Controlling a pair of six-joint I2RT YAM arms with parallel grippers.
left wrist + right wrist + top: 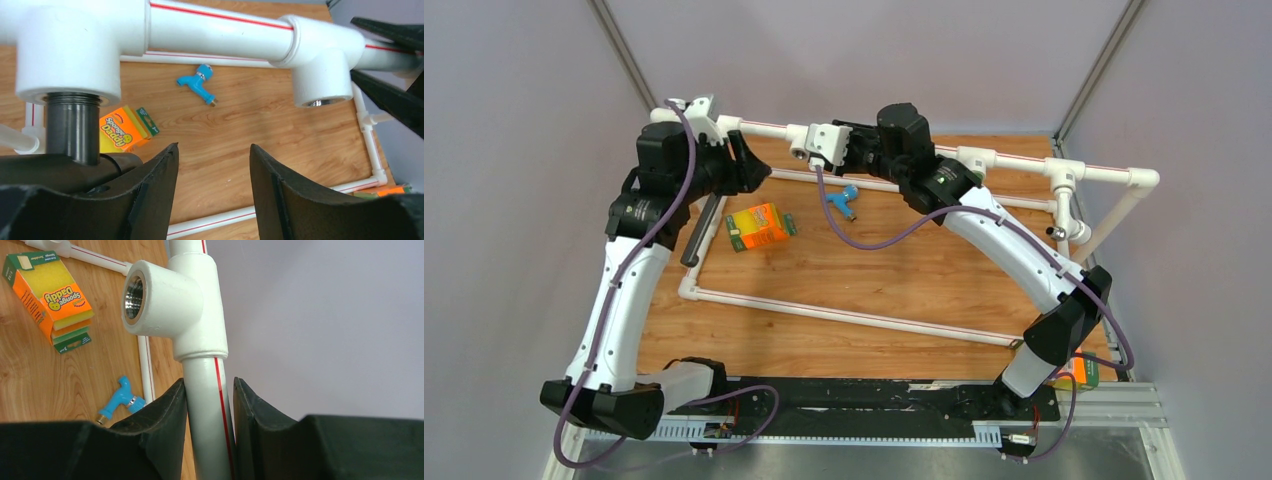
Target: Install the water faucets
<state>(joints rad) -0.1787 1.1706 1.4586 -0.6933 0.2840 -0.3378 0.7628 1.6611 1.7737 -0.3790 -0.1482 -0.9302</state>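
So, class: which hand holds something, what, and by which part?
The right hand grips the white pipe on its straight run just beside the tee socket; the left hand is open, holding nothing.

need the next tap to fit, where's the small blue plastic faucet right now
In the top view the small blue plastic faucet lies loose on the wooden table, just right of the orange sponge box, inside the white pipe frame.

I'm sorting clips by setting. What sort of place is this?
Probably a robot lab test cell, not a real bathroom: plain grey walls enclose a wooden tabletop, a bare white pipe frame stands on it, and a blue faucet lies loose.
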